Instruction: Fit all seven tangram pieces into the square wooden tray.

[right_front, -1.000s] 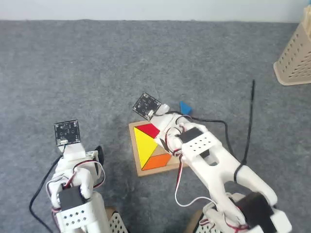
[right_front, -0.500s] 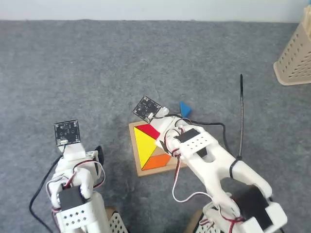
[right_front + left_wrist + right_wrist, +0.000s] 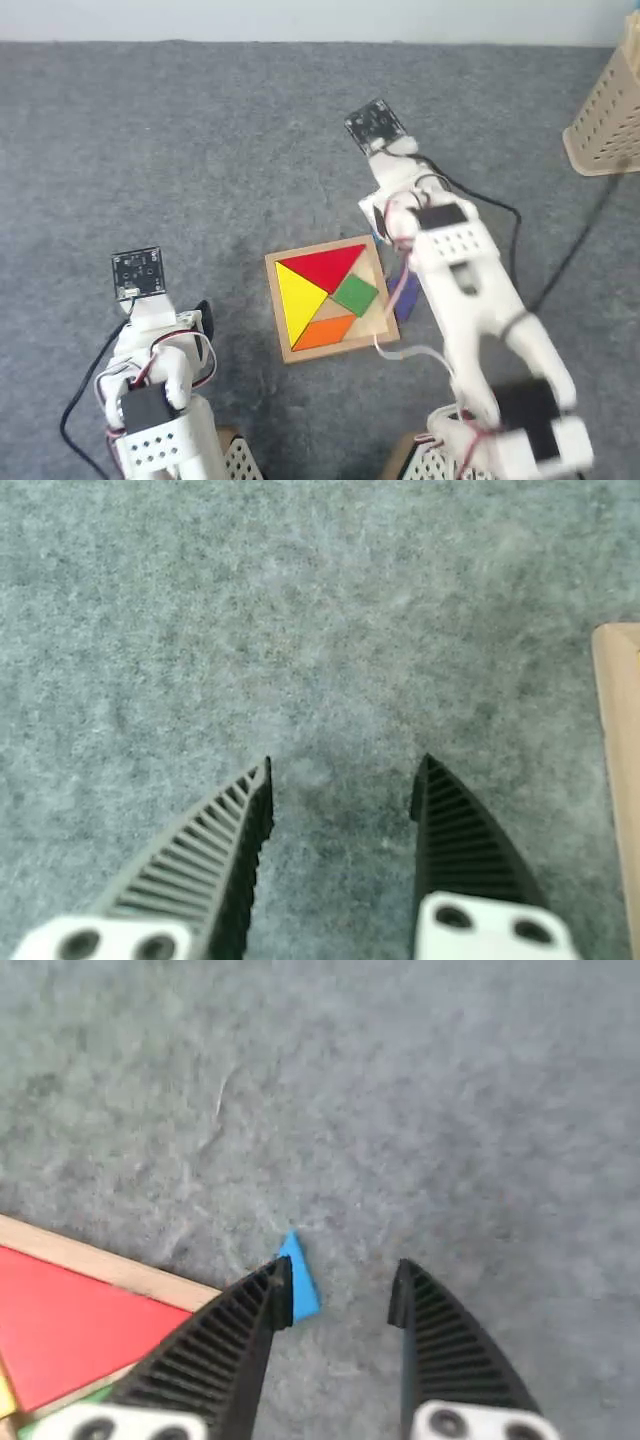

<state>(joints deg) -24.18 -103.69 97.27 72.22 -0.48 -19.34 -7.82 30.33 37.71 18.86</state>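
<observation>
1. Seen from above, the square wooden tray [image 3: 372, 322] lies on grey carpet [image 3: 200, 130] near the middle of the view. Inside it, a red triangle [image 3: 325, 268], a yellow triangle [image 3: 295, 298], a green square [image 3: 355, 294] and an orange piece [image 3: 322, 332] sit packed together.
2. A dark blue piece [image 3: 406, 298] lies on the carpet just beside the tray's rim at 3 o'clock, partly under the right arm [image 3: 460, 270].
3. That arm stretches past the tray toward 1 o'clock. The right gripper [image 3: 340, 1270] is moderately spread and holds nothing. A small light blue triangle [image 3: 300, 1282] lies on the carpet by one finger, partly hidden by it, near the tray's corner.
4. At 8 o'clock from the tray, the left gripper [image 3: 345, 770] is spread wide and empty over carpet.
5. A beige basket [image 3: 605, 110] stands well apart at 2 o'clock.
</observation>
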